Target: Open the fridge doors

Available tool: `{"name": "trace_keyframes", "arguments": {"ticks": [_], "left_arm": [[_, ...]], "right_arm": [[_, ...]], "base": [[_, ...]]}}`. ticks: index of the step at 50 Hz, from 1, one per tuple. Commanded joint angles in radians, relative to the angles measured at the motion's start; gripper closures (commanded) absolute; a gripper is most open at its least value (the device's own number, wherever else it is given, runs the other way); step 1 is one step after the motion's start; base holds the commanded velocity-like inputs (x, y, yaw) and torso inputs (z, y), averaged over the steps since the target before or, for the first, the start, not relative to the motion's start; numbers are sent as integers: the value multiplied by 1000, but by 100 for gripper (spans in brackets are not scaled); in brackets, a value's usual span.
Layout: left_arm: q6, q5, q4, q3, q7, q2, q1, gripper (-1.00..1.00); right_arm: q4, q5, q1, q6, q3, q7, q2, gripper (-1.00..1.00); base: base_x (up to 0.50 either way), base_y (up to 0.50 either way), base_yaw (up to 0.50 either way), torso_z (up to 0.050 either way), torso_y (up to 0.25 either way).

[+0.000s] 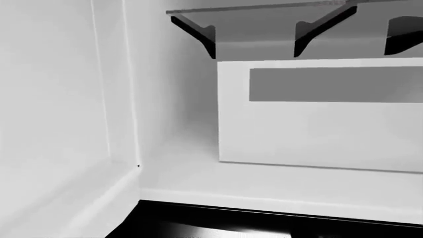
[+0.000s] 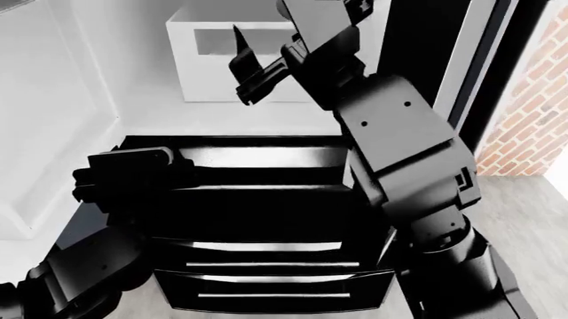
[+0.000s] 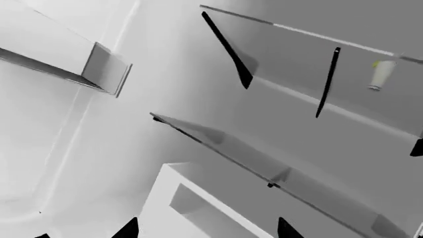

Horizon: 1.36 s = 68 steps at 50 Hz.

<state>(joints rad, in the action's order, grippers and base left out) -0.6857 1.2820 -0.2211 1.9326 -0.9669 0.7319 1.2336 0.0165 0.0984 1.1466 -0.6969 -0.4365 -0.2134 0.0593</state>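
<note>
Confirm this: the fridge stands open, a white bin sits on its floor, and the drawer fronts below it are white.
Not quite. The head view shows the drawer fronts are glossy black with horizontal silver handles. The rest holds: the fridge is open and the white bin sits on its floor.

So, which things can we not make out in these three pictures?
- Right gripper, head view: the dark fingers overlap, so open or shut is unclear.
- Left gripper, head view: hidden behind its own wrist block.
- Fridge doors, head view: only a dark strip at the right edge shows; how wide they stand is cut off.
- Small pale bottle, right wrist view: too small and blurred to identify.
- The left wrist view doesn't clearly show its own fingers.
</note>
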Motion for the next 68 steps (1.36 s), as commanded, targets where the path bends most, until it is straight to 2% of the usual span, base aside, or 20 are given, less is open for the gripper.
{"name": "trace_keyframes", "arguments": {"ticks": [1, 5, 11, 17, 23, 30, 34, 37, 39, 44, 53, 58, 63, 68], "left_arm": [[-14, -9, -44, -36, 33, -27, -4, -100], [-14, -10, -44, -38, 33, -28, -9, -100], [-12, -14, -39, -42, 30, -29, -11, -100], [-10, -16, -32, -47, 28, -25, -10, -100], [-8, -18, -29, -51, 27, -22, -12, -100], [-3, -3, -34, -60, 41, -21, -15, -100], [2, 6, -30, -65, 47, -17, -14, -100], [3, 7, -33, -67, 49, -17, -17, -100], [6, 9, -33, -68, 50, -18, -18, -100], [10, 12, -32, -71, 54, -19, -22, -100], [16, 11, -33, -76, 55, -19, -25, -100], [16, 11, -36, -79, 57, -22, -30, -100], [17, 16, -37, -85, 61, -20, -32, -100], [17, 15, -34, -90, 59, -19, -34, -100]], "right_arm": [[-29, -3, -23, 46, 110, 19, 19, -100], [90, 11, -100, 40, 142, 62, 27, -100], [399, -4, -226, -19, 184, 162, 48, -100], [635, -12, -257, -122, 223, 209, 76, -100], [765, -2, -257, -222, 284, 218, 113, -100], [885, 13, -289, -333, 435, 209, 179, -100], [946, 32, -319, -412, 562, 179, 227, -100], [1013, 56, -331, -501, 706, 134, 268, -100], [1030, 118, -342, -534, 799, 142, 313, -100], [1029, 523, -412, -607, 1069, 349, 518, -100], [982, 604, -443, -797, 1361, 265, 719, -100], [982, 676, -443, -872, 1469, 263, 794, -100], [992, 955, -501, -871, 1629, 423, 843, -100], [1028, 1184, -541, -855, 1720, 554, 862, -100]], "base": [[0, 0, 0, 0, 0], [0, 0, 0, 0, 0], [0, 0, 0, 0, 0], [0, 0, 0, 0, 0], [0, 0, 0, 0, 0], [0, 0, 0, 0, 0], [0, 0, 0, 0, 0], [0, 0, 0, 0, 0], [0, 0, 0, 0, 0], [0, 0, 0, 0, 0], [0, 0, 0, 0, 0], [0, 0, 0, 0, 0], [0, 0, 0, 0, 0], [0, 0, 0, 0, 0]]}}
